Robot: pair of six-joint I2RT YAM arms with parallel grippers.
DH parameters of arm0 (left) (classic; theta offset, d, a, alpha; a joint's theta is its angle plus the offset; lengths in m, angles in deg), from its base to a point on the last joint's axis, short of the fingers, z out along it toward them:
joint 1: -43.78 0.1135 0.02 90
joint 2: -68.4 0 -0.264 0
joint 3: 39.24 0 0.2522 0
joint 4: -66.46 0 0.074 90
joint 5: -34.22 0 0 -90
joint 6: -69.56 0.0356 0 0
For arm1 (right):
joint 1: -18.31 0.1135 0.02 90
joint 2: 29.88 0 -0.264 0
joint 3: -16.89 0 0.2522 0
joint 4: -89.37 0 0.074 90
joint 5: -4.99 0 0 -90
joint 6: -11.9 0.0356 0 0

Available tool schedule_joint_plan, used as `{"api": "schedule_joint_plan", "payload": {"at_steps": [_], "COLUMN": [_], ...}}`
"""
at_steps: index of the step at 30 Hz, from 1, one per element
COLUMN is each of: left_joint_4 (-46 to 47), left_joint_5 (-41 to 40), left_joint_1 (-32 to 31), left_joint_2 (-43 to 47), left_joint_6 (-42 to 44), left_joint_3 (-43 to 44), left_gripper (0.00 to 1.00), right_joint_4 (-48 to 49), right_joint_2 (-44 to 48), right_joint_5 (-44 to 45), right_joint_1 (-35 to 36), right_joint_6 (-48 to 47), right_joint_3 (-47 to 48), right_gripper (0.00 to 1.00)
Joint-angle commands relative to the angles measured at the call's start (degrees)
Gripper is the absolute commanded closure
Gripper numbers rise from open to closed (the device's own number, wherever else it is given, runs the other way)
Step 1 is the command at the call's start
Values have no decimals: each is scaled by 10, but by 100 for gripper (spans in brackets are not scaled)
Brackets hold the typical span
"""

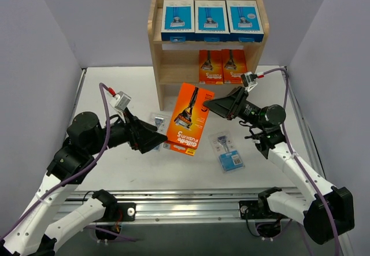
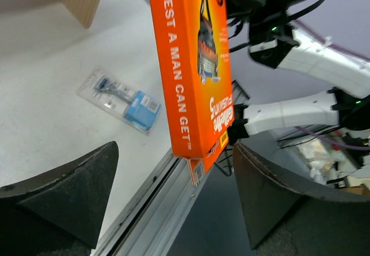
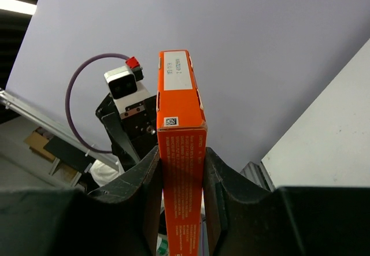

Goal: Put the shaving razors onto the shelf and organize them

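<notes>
Shaving razors (image 1: 209, 18) are in a few spots here: some on the shelf (image 1: 156, 48), two on the white surface (image 1: 133, 172), and one up in the air.

On the left, the left tool (image 1: 159, 136) is wide open. Its two dark fingers (image 2: 69, 192) stand far apart and grip nothing. The bottom end of the big orange pack (image 1: 188, 119) hangs between them, and it does not touch either finger.

The left clear pack (image 1: 158, 118) lies flat on the surface just behind this tool. The tool hides part of it.

In the middle, the big orange pack is off the surface and tilted, with its top leaning to the right.

Behind it, at the back of the surface, stands the wooden shelf. Three blue boxes (image 1: 178, 18) stand side by side on the top level and touch each other. Two orange boxes (image 1: 211, 66) stand side by side on the middle level, over on the right.

On the right, the right tool (image 1: 207, 103) is closed on the top right edge of the big orange pack. One finger presses on each flat side.

The right clear pack (image 1: 229, 152), with a blue label, lies flat on the surface, nearer the arm bases than the right tool and close to the right arm.
</notes>
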Motion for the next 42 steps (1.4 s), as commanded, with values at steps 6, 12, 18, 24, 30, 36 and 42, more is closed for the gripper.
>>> {"api": "schedule_joint_plan", "payload": {"at_steps": [6,12,18,24,30,36,42], "left_joint_4": [115,133,157,171,174,156,150], "left_joint_5": [90,117,143,149,154,160,168], "left_joint_1": [12,12,12,12,12,12,12], "left_joint_2": [7,-3,-7,-11,-19,-26,-25], "left_joint_6": [-50,-46,-53,-63,-73,-60,-59], "left_joint_3": [-33,-38,-43,-54,-59,-54,-52], "left_gripper": [26,25,26,46,46,38,57], "right_joint_4": [194,218,223,226,225,218,221], "right_joint_2": [-7,-14,-18,-21,-16,-14,-10], "right_joint_5": [-37,-38,-40,-38,-37,-36,-31], "right_joint_1": [-4,-6,-6,-6,-5,-5,-5], "right_joint_6": [72,81,80,79,76,66,56], "right_joint_3": [-25,-22,-17,-19,-20,-18,-19], "right_gripper": [100,100,100,100,100,100,100]}}
